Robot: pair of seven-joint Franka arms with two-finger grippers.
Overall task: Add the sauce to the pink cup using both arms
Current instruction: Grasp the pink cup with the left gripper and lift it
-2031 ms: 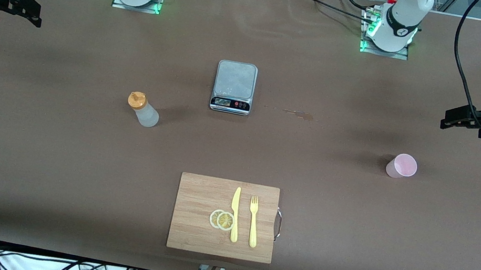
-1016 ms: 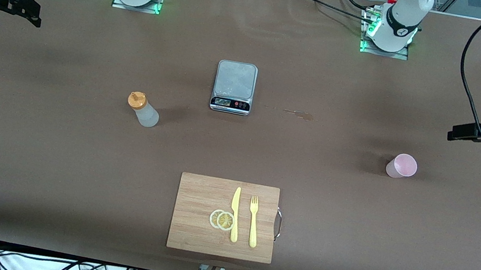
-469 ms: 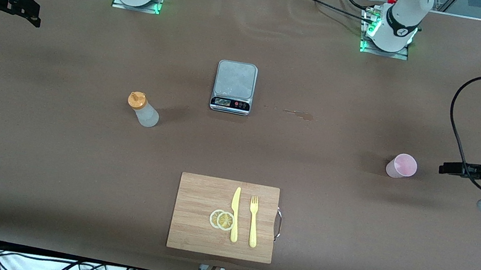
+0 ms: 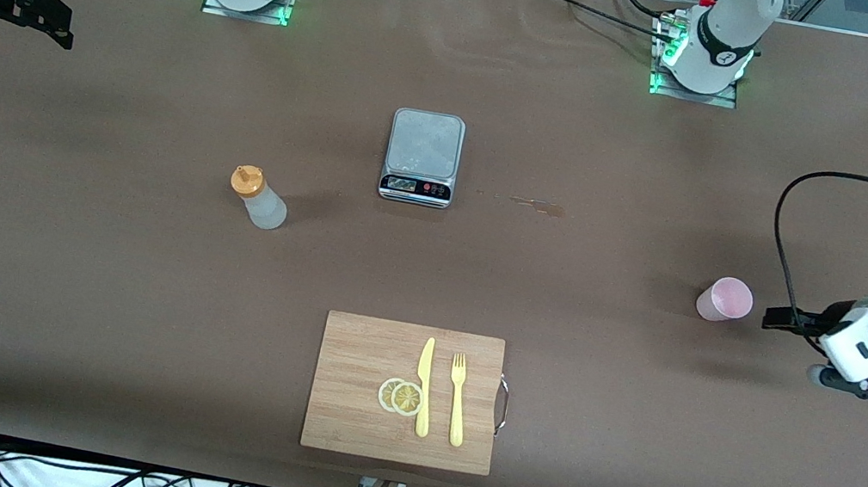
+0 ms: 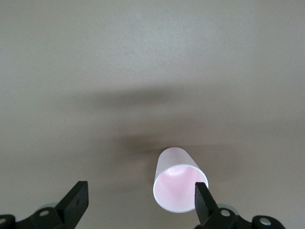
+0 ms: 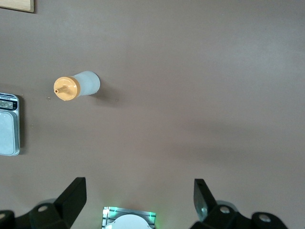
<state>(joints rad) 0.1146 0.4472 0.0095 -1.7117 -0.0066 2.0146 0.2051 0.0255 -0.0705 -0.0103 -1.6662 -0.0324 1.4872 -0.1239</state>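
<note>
Currently, nearest the front camera sits a cutting board (image 4: 404, 391) with a knife (image 4: 424, 386), a fork (image 4: 456, 398) and lemon slices (image 4: 401, 396); none of it is in play. Farther up the tabletop (image 4: 88, 284), the pink cup (image 4: 725, 300) stands upright toward the left arm's end, mouth up, nothing touching it. The left end effector (image 4: 776, 318) is just beside the cup, well above the tabletop, fingers spread wide and holding nothing; in the left wrist view the cup (image 5: 177, 186) lies ahead between the fingers (image 5: 75, 204), off-centre and close to one of them. Approach axis is roughly vertical, so the cup's upright long axis runs along it; a small sideways correction looks needed before closing. The sauce (image 4: 258, 198) stands upright toward the right arm's end, well apart from the cup. The scale (image 4: 422, 156) is farther still. The right end effector (image 4: 43, 16) waits high over the table edge, released, empty.
</note>
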